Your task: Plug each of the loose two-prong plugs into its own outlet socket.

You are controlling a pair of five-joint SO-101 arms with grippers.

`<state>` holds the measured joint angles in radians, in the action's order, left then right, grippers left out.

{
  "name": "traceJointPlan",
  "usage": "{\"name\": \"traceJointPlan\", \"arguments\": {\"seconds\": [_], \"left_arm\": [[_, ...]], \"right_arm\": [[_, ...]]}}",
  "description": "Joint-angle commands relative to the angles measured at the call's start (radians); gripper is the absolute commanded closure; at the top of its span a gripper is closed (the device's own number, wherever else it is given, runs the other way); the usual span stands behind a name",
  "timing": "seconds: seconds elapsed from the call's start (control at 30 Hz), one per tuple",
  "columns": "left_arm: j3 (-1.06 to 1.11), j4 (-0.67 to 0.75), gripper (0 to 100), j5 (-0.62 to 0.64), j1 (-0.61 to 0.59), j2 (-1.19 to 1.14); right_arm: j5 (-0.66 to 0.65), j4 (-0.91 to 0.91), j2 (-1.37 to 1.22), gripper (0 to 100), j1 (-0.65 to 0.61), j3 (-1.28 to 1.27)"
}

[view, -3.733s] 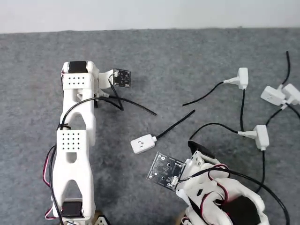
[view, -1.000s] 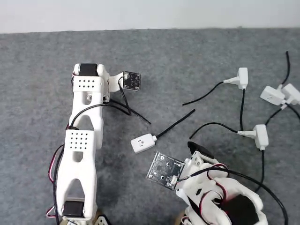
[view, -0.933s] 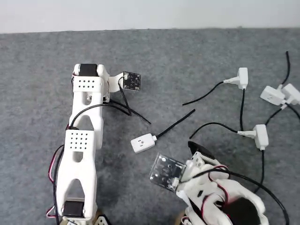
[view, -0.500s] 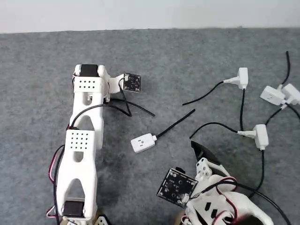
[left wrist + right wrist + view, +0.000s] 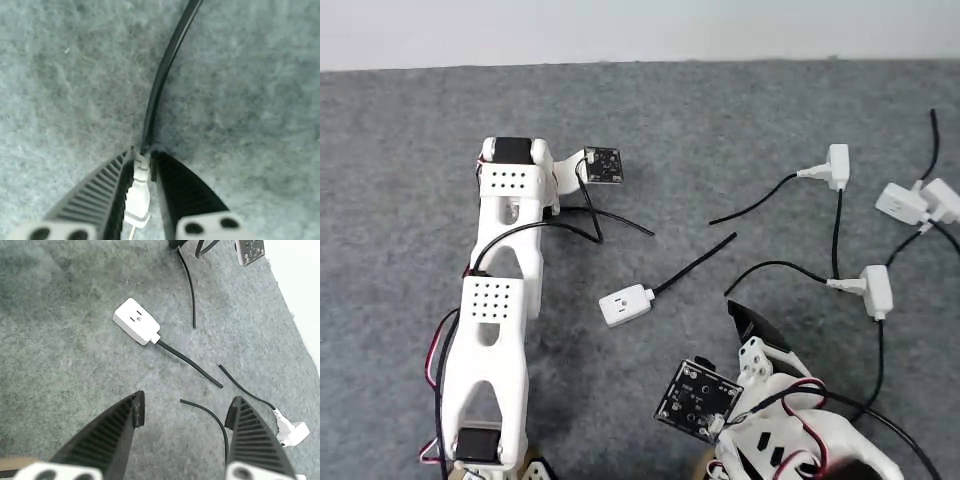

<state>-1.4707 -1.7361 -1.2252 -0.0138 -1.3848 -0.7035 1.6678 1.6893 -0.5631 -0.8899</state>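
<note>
My left gripper [image 5: 142,155] is shut on a small white two-prong plug [image 5: 137,195], and the plug's black cord [image 5: 165,75] runs away over the grey carpet. In the high view that cord [image 5: 615,215] trails out from under the left arm [image 5: 510,190]. A white outlet socket [image 5: 625,305] with its own black cord lies mid-table, also in the right wrist view as the socket [image 5: 136,321]. My right gripper [image 5: 186,412] hangs open and empty, short of the socket, and one black finger [image 5: 748,322] shows from above.
More white plugs and sockets lie at the right: one [image 5: 835,165] far back, one [image 5: 875,290] nearer, a pair [image 5: 910,203] at the edge, joined by black cords. A white wall runs along the carpet's far edge.
The right arm has turned its gripper a little but stayed in place. The left arm has shifted slightly right, and the free end of its cord has swung.
</note>
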Motion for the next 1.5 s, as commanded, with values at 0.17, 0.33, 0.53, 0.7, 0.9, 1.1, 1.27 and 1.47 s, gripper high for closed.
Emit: {"name": "traceJointPlan", "arguments": {"seconds": [0.17,0.33,0.53,0.7,0.9,1.1,1.27,1.47], "left_arm": [[0.041,-0.023,99,0.078,0.071,0.183],[0.093,-0.023,99,0.115,0.077,0.319],[0.249,-0.021,99,0.118,0.081,0.503],[0.349,-0.021,99,0.118,0.078,0.647],[0.538,-0.021,99,0.153,0.106,0.852],[0.858,-0.015,99,0.173,0.222,1.083],[1.101,0.025,99,0.173,0.285,1.212],[1.392,0.081,99,0.173,0.334,1.312]], "right_arm": [[-0.003,-0.002,0.007,73.1,0.002,0.006],[-0.003,-0.005,0.007,73.1,0.002,0.006],[-0.003,-0.005,0.007,73.1,0.002,0.006],[-0.003,-0.005,0.007,73.1,0.002,0.006],[-0.003,-0.005,0.007,73.1,0.002,0.006],[-0.003,-0.005,0.007,73.1,0.002,0.006],[-0.003,-0.002,0.007,73.1,0.002,0.006],[-0.003,-0.002,0.007,73.1,0.002,0.006]]}}
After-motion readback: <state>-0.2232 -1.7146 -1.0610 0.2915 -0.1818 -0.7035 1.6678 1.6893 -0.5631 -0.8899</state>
